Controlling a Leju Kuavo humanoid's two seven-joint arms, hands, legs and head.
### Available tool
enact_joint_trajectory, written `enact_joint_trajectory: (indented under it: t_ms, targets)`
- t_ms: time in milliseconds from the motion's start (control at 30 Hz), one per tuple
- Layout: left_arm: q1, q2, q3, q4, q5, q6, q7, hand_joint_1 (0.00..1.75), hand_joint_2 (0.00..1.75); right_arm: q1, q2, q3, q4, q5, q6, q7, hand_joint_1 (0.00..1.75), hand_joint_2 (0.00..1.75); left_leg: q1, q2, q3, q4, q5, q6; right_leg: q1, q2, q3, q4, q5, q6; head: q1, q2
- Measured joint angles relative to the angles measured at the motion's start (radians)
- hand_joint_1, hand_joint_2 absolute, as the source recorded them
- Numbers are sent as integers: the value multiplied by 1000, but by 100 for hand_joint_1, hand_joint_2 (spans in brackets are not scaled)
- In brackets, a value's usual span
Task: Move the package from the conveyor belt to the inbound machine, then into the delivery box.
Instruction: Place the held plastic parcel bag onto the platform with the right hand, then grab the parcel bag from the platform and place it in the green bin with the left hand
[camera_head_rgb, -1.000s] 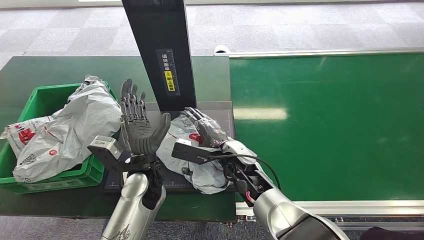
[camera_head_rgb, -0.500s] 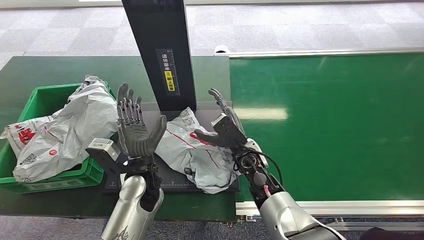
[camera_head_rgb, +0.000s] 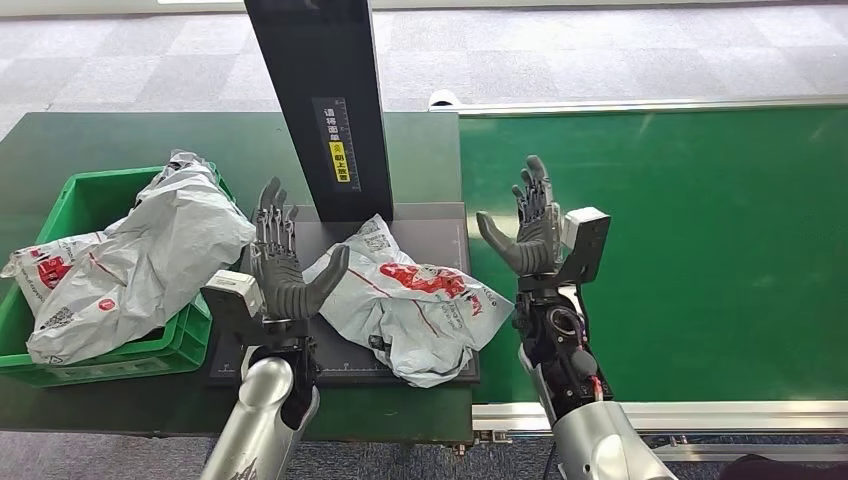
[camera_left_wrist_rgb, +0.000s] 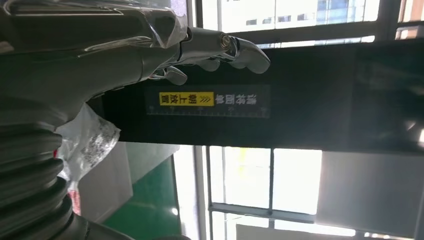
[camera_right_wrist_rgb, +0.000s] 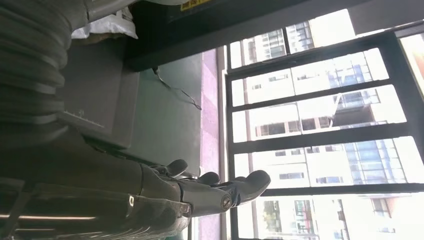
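A crumpled grey plastic package with red print lies on the dark platform of the inbound machine, below its black upright column. My left hand stands upright and open just left of the package, palm toward it, empty. My right hand is raised and open to the right of the package, over the edge of the green conveyor belt, holding nothing. In the left wrist view the left hand sits before the column's yellow label. The right hand appears spread in the right wrist view.
A green delivery box at the left holds several grey packages, piled above its rim. The dark green table carries the box and the machine. The belt's metal frame runs along the near edge.
My right hand has lifted off the package and swung right to the belt's edge. The package still lies crumpled. My left hand has shifted slightly right and lower.
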Motion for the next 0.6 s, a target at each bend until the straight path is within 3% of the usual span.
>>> enact_joint_trajectory:
  t_ms: [400,600]
  targets:
    - [-7,20,-19,81,-50,-16,34,0,175,1,-57,-16,-71,-50,-6,-1,0,175,0,0,0,0,0,0,0,0,0,0,0,0,0,0]
    - [-18,34,-45,112,-194,-28,137,0,175,-4,-66,-16,-78,-51,-41,15,0,175,0,0,0,0,0,0,0,0,0,0,0,0,0,0]
